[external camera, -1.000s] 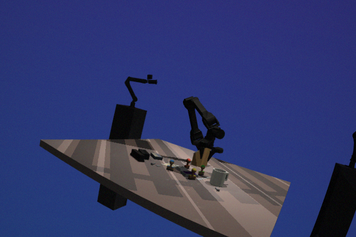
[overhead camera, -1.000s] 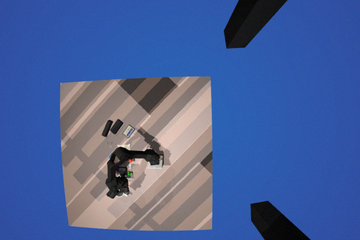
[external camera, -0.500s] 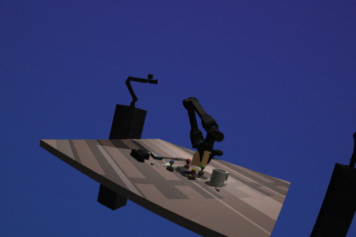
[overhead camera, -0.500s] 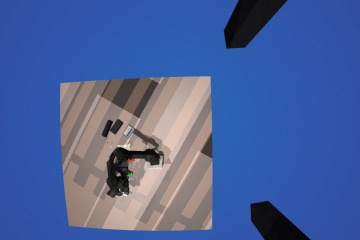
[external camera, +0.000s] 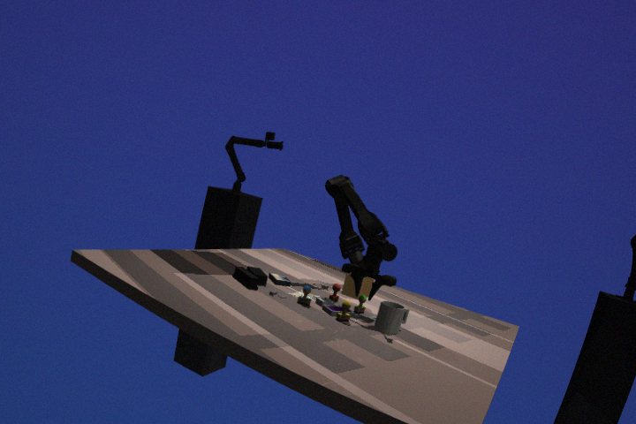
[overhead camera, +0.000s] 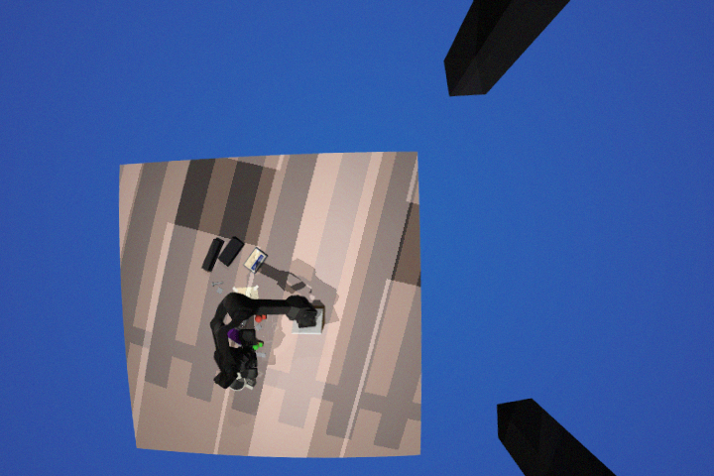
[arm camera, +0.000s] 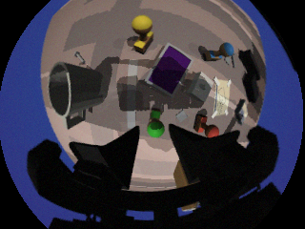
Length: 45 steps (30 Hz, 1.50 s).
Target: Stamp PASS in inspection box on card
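Observation:
My gripper [external camera: 364, 297] [arm camera: 154, 128] is open and empty, with its fingertips above and on either side of the green-knobbed stamp [overhead camera: 257, 346] [external camera: 362, 299] [arm camera: 155, 129]. No contact shows. A red stamp [overhead camera: 258, 318] [external camera: 336, 288] [arm camera: 212, 131], a yellow stamp [external camera: 346, 305] [arm camera: 142, 24] and a blue stamp [external camera: 306, 290] [arm camera: 226, 49] stand around the purple ink pad [overhead camera: 233, 335] [external camera: 336, 309] [arm camera: 169, 69]. A cream sheet [overhead camera: 246, 292] [arm camera: 221, 97] lies beyond the grey block [arm camera: 199, 87]. No PASS lettering or inspection box is readable.
A grey mug [external camera: 389, 318] [arm camera: 91, 86] stands near the green stamp. Two black blocks [overhead camera: 212, 254] [overhead camera: 231, 251] and a small framed case [overhead camera: 255, 260] [external camera: 279, 278] lie farther off. A tan upright board [external camera: 350, 284] is behind the gripper. A pale strip [arm camera: 132, 95] lies beside the pad.

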Available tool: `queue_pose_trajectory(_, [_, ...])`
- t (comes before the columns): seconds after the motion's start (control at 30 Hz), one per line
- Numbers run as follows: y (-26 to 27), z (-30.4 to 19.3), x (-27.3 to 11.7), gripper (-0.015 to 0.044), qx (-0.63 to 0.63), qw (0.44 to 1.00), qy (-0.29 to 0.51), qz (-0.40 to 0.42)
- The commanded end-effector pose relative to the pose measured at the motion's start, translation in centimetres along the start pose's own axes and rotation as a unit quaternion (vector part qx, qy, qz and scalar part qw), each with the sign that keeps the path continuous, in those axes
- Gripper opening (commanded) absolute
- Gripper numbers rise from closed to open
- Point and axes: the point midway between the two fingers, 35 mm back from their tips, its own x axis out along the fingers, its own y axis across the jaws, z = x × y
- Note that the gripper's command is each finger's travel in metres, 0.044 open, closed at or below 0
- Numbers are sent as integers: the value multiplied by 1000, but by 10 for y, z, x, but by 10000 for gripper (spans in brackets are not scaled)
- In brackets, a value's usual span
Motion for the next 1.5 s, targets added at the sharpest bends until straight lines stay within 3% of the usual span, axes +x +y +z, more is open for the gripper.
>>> queue_pose_trajectory(0.0, [-2,-2,9,216,-3,1000,2,-5])
queue_pose_trajectory(0.73, [-3,-4,35,216,-3,1000,2,-7])
queue_pose_trajectory(0.83, [-2,-3,33,138,0,1000,2,-3])
queue_pose_trajectory(1.17, [-2,-3,33,71,0,1000,2,-3])
queue_pose_trajectory(1.27, [-2,-3,32,0,0,1000,2,-3])
queue_pose_trajectory(1.47, [-2,-3,29,0,0,1000,2,-2])
